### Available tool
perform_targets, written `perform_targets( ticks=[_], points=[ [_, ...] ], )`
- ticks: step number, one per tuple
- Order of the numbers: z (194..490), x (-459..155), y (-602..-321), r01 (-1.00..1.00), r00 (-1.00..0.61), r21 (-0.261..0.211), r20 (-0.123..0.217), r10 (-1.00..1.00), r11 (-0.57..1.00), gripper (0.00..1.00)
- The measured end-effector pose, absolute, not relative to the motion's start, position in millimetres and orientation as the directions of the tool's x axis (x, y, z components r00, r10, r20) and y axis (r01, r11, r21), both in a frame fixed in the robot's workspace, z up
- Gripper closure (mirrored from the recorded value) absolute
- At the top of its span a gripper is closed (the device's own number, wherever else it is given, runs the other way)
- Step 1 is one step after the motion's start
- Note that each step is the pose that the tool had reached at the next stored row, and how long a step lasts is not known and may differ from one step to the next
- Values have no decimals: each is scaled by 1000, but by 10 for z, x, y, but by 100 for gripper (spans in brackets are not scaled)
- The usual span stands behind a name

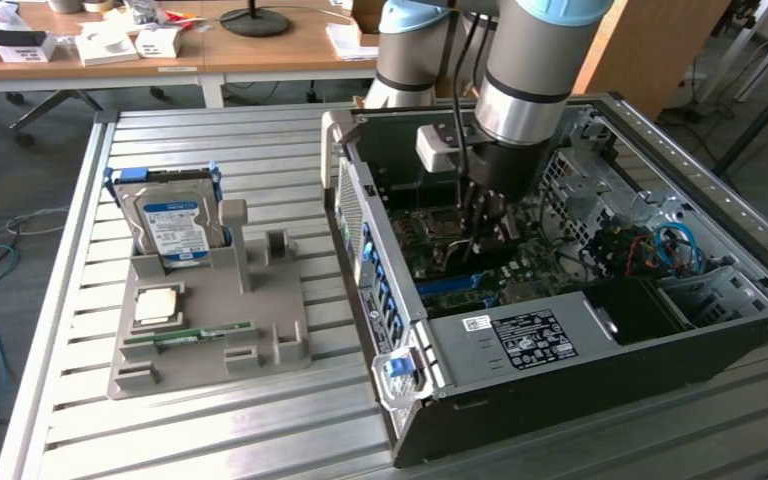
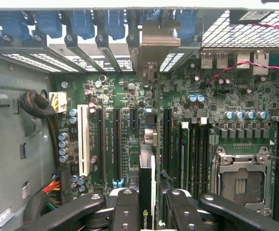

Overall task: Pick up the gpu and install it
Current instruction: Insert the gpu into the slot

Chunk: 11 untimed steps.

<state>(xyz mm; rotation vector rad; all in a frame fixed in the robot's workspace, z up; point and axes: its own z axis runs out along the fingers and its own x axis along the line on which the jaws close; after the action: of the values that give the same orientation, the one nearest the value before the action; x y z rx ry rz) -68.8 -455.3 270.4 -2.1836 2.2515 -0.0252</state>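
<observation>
My gripper (image 1: pixel 480 215) reaches down into the open computer case (image 1: pixel 598 330), over the green motherboard (image 1: pixel 454 262). In the wrist view the gripper (image 2: pixel 148 204) is shut on the gpu (image 2: pixel 147 178). The gpu is a thin dark card seen edge-on between the two black fingers (image 2: pixel 125 207), with a green logo on its edge. Its silver bracket (image 2: pixel 163 36) sits at the case's rear wall among the blue slot latches. The card stands over the motherboard (image 2: pixel 211 96), in line with the black expansion slots (image 2: pixel 117 144). I cannot tell whether it touches a slot.
On the slatted table, at the exterior view's left, a grey fixture (image 1: pixel 271 330) holds a hard drive (image 1: pixel 171 225), a processor (image 1: pixel 157 305) and a green memory stick (image 1: pixel 204 333). Inside the case are a power supply (image 1: pixel 518 340), a processor socket (image 2: pixel 240 178), a white slot (image 2: pixel 84 139) and cable bundles (image 2: pixel 35 106).
</observation>
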Motion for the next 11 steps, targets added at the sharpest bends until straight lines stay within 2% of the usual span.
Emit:
perform_targets(
  ticks=[11],
  points=[
    [2683, -701, -4553, -999, -30, -15, 8, -1000, 30, 74]
  ],
)
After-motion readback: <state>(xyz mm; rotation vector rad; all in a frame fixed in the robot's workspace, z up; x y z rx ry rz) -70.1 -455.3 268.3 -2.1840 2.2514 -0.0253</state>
